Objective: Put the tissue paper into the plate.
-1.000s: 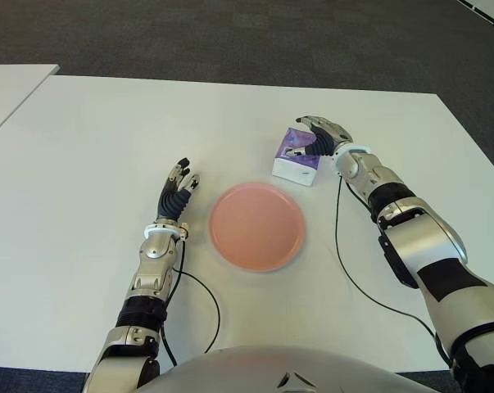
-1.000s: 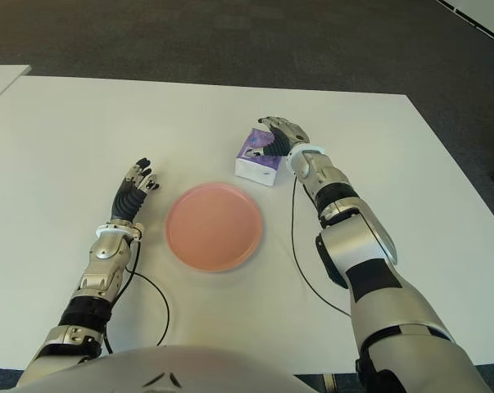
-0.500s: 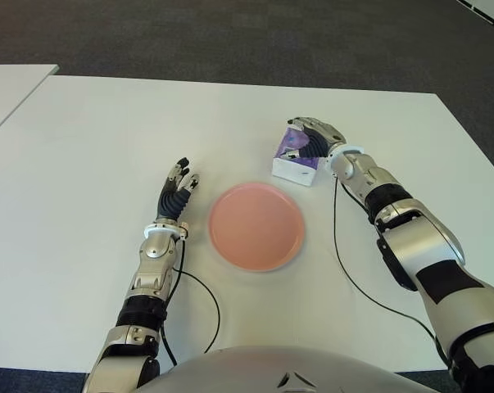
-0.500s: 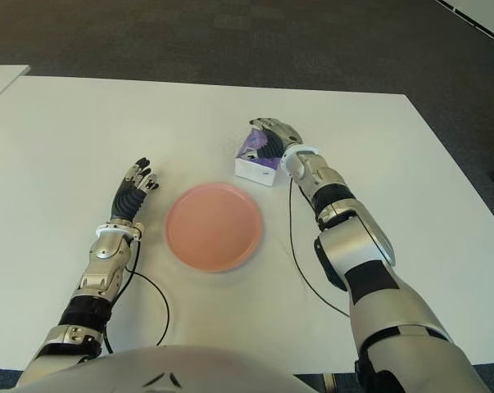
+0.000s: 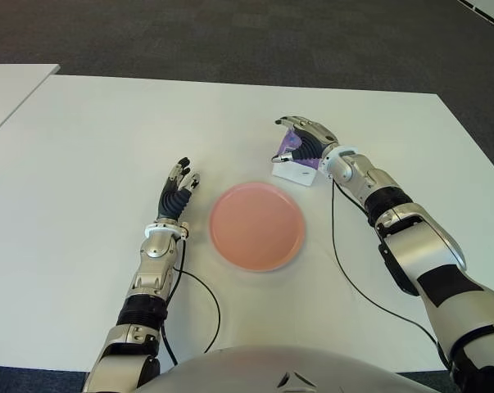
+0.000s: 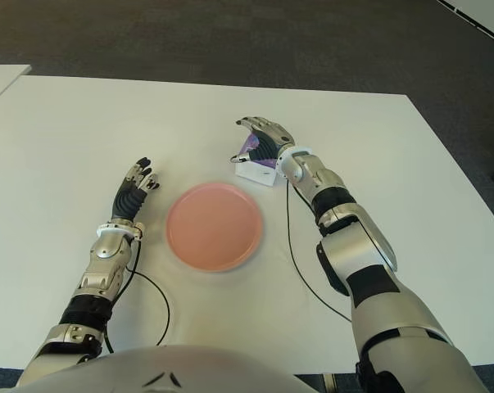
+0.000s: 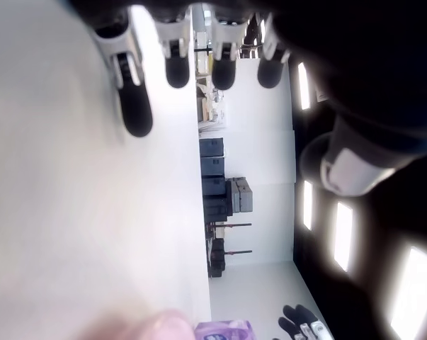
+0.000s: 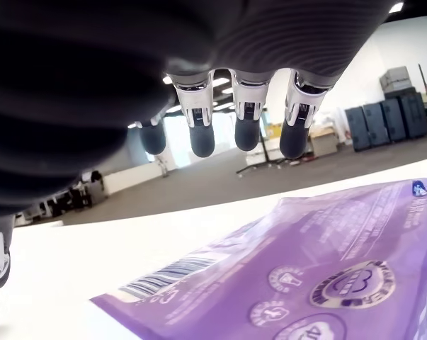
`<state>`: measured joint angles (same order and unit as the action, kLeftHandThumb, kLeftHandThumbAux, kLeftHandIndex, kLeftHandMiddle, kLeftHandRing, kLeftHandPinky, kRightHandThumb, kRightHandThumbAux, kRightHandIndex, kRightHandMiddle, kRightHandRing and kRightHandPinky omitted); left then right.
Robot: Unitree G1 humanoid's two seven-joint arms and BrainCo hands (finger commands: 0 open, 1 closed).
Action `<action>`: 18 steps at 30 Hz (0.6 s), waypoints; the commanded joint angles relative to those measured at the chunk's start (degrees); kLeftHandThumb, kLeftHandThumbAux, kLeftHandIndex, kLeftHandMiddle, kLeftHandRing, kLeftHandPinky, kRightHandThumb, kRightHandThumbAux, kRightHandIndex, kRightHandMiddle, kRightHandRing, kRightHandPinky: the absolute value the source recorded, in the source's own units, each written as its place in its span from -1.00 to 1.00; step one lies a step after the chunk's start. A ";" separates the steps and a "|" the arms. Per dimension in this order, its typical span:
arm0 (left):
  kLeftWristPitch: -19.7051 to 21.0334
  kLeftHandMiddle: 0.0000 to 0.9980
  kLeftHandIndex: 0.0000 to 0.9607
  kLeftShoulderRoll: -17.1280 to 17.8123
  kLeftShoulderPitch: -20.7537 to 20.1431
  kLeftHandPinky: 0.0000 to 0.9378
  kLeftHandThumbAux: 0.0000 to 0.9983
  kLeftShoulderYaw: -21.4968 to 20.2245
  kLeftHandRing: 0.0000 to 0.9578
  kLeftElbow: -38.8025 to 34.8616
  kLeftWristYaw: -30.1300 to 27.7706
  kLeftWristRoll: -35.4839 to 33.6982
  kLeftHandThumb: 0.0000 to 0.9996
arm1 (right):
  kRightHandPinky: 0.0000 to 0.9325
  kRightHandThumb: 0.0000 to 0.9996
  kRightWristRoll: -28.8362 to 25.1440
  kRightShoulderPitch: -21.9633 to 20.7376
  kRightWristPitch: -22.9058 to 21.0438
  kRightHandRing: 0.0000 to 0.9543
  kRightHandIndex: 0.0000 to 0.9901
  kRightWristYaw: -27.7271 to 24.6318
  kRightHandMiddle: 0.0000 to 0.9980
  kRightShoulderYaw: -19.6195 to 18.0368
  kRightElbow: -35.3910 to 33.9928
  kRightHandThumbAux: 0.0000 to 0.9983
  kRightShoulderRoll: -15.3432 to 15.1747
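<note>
A: Where is the tissue pack?

B: The tissue pack [image 5: 294, 160], a soft purple-and-white plastic-wrapped packet with a barcode and printed round emblems, lies on the smooth white bench [image 5: 99, 139] just right of centre in the eye views. It sits up and to the right of the plate [image 5: 256, 227], close by but apart from its rim.

A: And the plate itself?

B: Round, shallow, matte salmon-pink, bare, at the middle of the frame.

A: What is the right hand doing?

B: The right hand [image 5: 305, 137] hovers over the pack with fingers spread wide; its wrist view shows the ribbed dark fingertips [image 8: 201, 140] above the glossy wrapper, gripping nothing.

A: The left?

B: The left hand [image 5: 178, 190] shows left of the plate, fingers extended and relaxed, holding nothing. Thin black cables [image 5: 338, 246] trail from both wrists.
</note>
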<state>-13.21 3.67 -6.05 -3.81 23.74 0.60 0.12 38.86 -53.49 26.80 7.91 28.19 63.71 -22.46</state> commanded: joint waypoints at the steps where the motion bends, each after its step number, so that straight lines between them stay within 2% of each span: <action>1: 2.09 -0.96 -1.00 0.00 1.41 -1.00 0.02 0.15 -1.00 2.44 0.70 0.81 -1.00 | -1.00 -0.68 0.16 1.95 1.15 -1.00 -1.00 -0.82 -1.00 0.44 -0.54 -0.12 -0.76; 18: 1.96 -0.97 -1.00 -0.20 1.47 -1.00 0.03 -0.04 -1.00 2.33 0.04 -0.06 -1.00 | -1.00 -0.71 2.00 3.51 2.07 -1.00 -1.00 -1.16 -1.00 2.39 -2.02 -0.09 -2.48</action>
<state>-13.41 3.67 -6.34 -3.84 24.18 0.74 0.09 40.25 -51.57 28.23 7.52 30.05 62.07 -24.20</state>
